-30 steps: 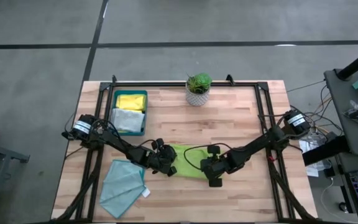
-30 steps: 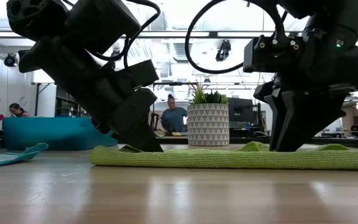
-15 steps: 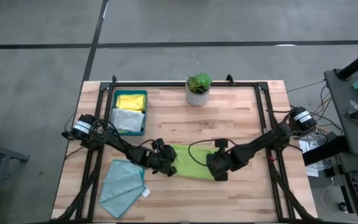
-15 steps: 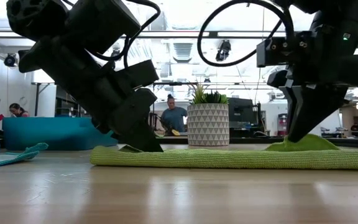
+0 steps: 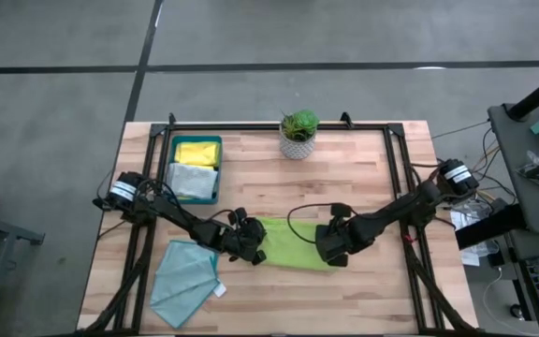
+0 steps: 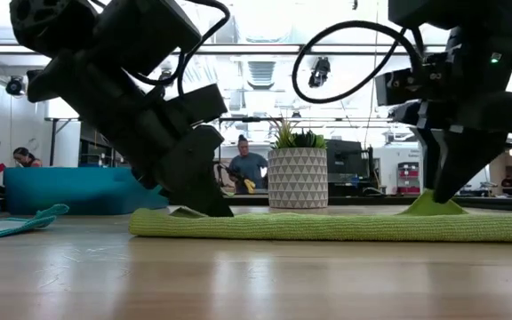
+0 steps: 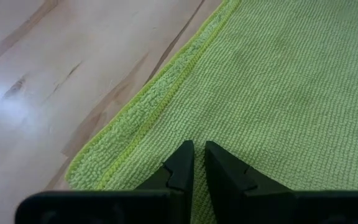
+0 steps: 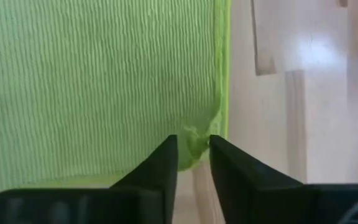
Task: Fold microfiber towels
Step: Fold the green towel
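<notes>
Far left on the pale wooden worktop [image 5: 363, 178], a light teal microfiber towel with a white tag [image 5: 183, 279] lies unfolded; behind it a dark teal plastic tray [image 5: 215, 170] holds a yellow cloth [image 5: 196, 152] and a pale grey cloth [image 5: 191, 180]. Centre: lime green microfiber towel [image 5: 293, 242] flat, fold apparently in hand. Left pincer [image 7: 196, 163] nearly shut, tips pressed on the cloth near its left corner; whether it pinches fabric I cannot tell. Right pincer [image 8: 193, 152] narrow, nipping a tuft at the right edge, raised in a small peak. Next move, I judge: open the left pincer, right one staying at that edge.
</notes>
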